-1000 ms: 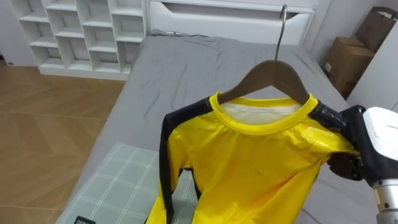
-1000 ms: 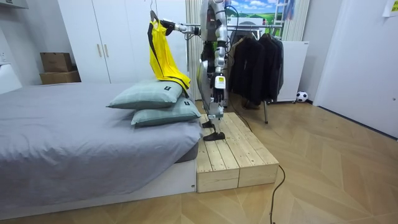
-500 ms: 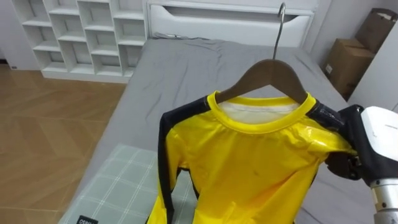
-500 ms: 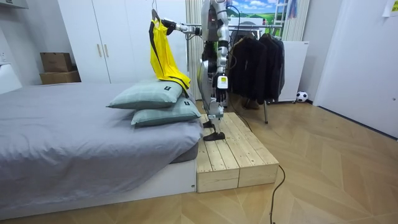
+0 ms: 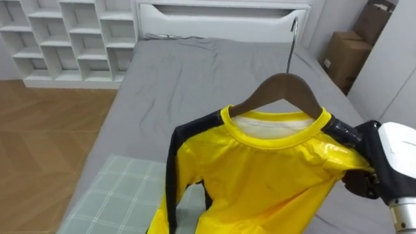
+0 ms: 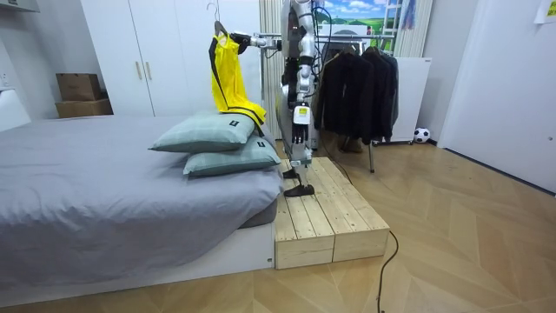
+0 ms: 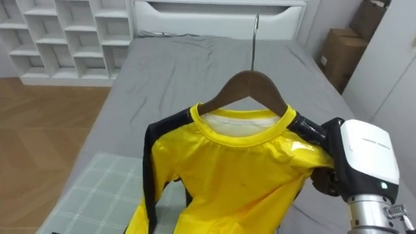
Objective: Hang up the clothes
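Shirt (image 5: pixel 266 175), hanger (image 5: pixel 286 88), apparently in right hand (image 5: pixel 393 162)

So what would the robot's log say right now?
stage: holding | right hand: shut on shoulder of yellow shirt | shirt: on wooden hanger, above grey bed | hook: free | hung: not yet

The head camera has swung a little, so the bed (image 5: pixel 169 84), the white shelving (image 5: pixel 58 39) and the cardboard boxes (image 5: pixel 344 55) now sit further toward the eye views' left. In the room view the robot's upper body is turned slightly. Its right hand (image 5: pixel 383 162) now holds the wooden hanger (image 5: pixel 279 88) and yellow shirt (image 5: pixel 260 175) a touch nearer its chest.
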